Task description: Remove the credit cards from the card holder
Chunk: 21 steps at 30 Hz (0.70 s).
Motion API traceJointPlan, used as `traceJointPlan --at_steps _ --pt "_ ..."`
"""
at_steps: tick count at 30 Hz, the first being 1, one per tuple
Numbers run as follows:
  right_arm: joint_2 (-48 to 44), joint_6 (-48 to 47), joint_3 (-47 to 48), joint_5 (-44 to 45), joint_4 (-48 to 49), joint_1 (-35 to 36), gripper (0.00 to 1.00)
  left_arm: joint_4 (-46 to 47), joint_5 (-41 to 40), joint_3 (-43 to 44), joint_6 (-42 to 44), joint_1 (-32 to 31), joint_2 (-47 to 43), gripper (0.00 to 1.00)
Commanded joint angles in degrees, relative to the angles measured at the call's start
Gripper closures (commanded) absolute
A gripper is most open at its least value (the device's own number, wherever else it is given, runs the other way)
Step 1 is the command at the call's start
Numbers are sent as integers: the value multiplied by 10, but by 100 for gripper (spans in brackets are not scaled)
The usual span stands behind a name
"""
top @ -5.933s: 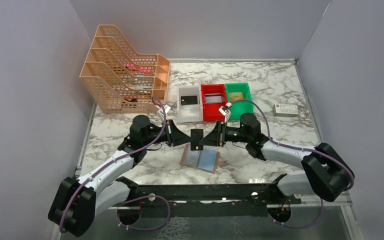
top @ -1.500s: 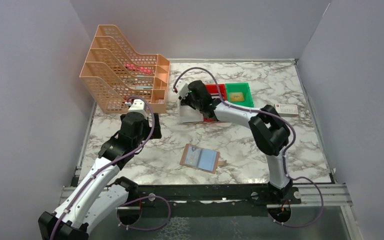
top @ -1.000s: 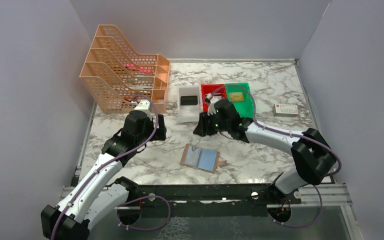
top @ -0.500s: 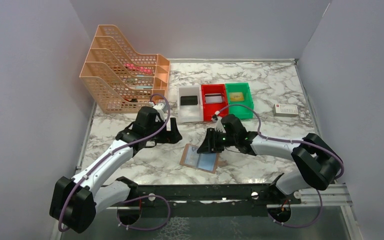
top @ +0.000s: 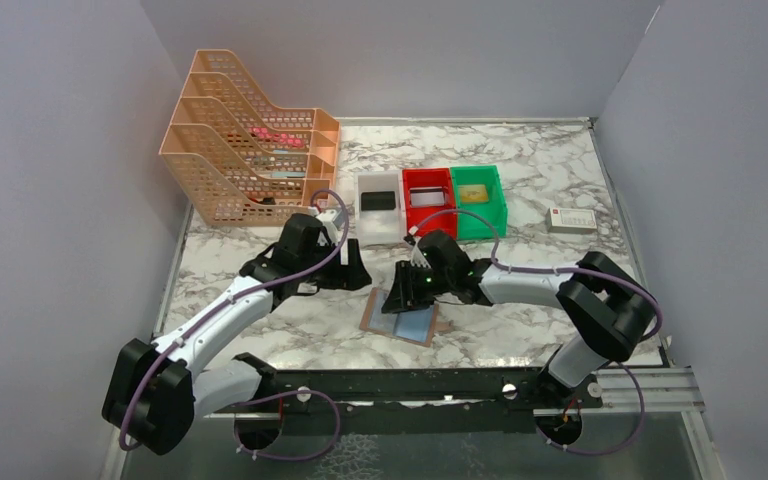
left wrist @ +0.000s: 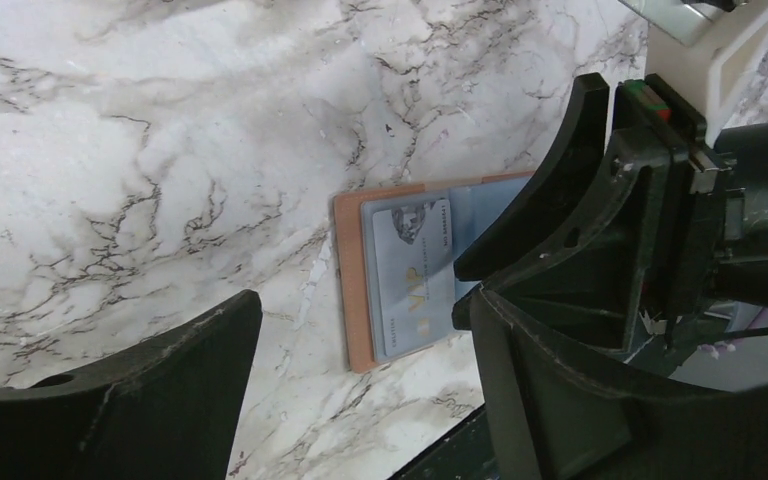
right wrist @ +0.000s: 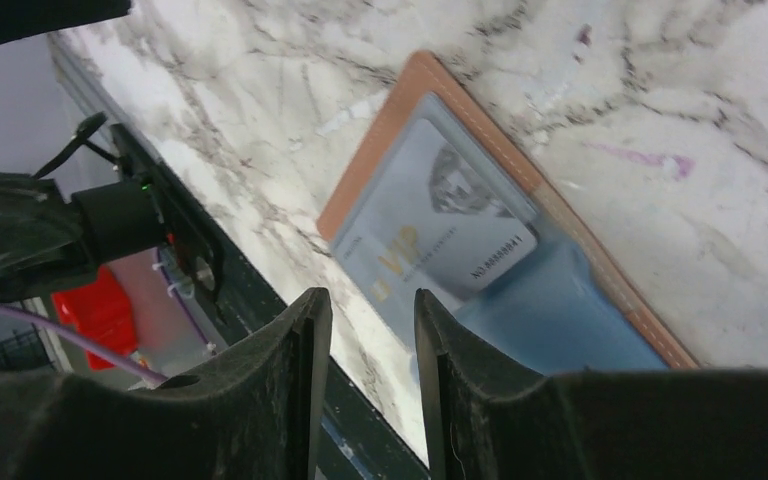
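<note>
The right gripper [right wrist: 368,305] has come back from the white bin [top: 380,232], where a black card [top: 377,201] lies, to hover over the open card holder [top: 418,325], jaws narrowly parted, empty; the left gripper [top: 358,278] has drawn alongside, wide, empty. One pale card [left wrist: 410,285] remains pocketed; extraction judged incomplete.

The left arm [top: 222,312] reaches forward and inward from its base, with its wrist turned so that the left claw [top: 358,278] sits just off the far left corner of the card holder [top: 412,327]. Its fingers [left wrist: 130,400] stand wide apart, with nothing between them. The right arm [top: 532,283] is folded at the elbow and stretches leftward. The right claw [top: 396,302] tilts down over the left half of the card holder. Its fingers [right wrist: 260,400] are close together, leaving a narrow gap and gripping nothing. The two claws are near each other, tips nearly facing.
</note>
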Motion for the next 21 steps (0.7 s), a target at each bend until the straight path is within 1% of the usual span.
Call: traceJointPlan --at_steps 1,5,12,18,21 --pt "-9 32 -29 80 -35 6 60 22 34 -10 1 -12 18 23" --pt "1 52 -48 79 -19 6 61 37 37 -11 -4 -39 45 24" --pt "-3 96 -88 104 23 6 64 64 12 0 -11 -111 107 30" --pt "1 114 -100 109 45 6 67 82 -1 -2 -15 -135 151 38" --pt "4 131 -114 106 73 6 71 90 0 -6 -16 -141 165 43"
